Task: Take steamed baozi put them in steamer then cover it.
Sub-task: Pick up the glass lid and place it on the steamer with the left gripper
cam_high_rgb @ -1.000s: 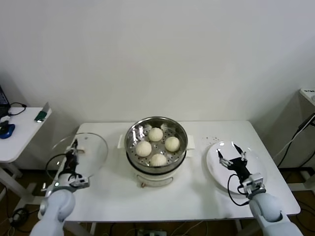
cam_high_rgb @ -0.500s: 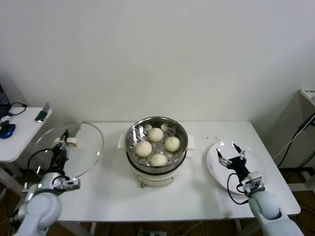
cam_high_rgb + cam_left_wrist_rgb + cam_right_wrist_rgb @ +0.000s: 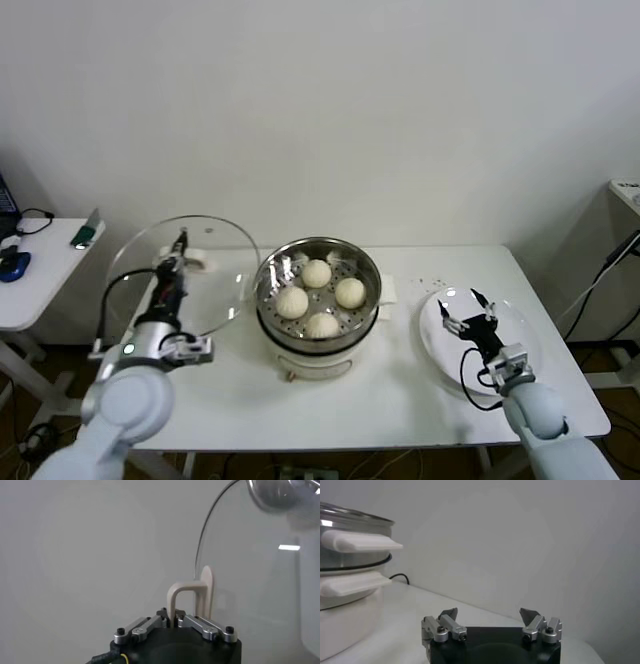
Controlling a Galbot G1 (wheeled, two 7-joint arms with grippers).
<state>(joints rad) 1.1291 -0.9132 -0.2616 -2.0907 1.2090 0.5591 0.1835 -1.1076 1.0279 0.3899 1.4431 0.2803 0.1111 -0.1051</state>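
Four steamed baozi (image 3: 320, 297) lie on the perforated tray inside the steel steamer (image 3: 268, 322) at the table's middle; the steamer also shows in the right wrist view (image 3: 350, 555). My left gripper (image 3: 177, 262) is shut on the cream handle (image 3: 192, 597) of a clear glass lid (image 3: 215, 290) and holds it tilted above the table, just left of the steamer. My right gripper (image 3: 468, 313) is open and empty over the white plate (image 3: 520, 325) at the right.
A side table (image 3: 40, 285) with a phone and a mouse stands at the far left. The white table's front edge (image 3: 350, 425) runs below the steamer.
My left gripper has lifted the glass lid and carried it up and right, toward the steamer. The right arm has stayed over the plate.
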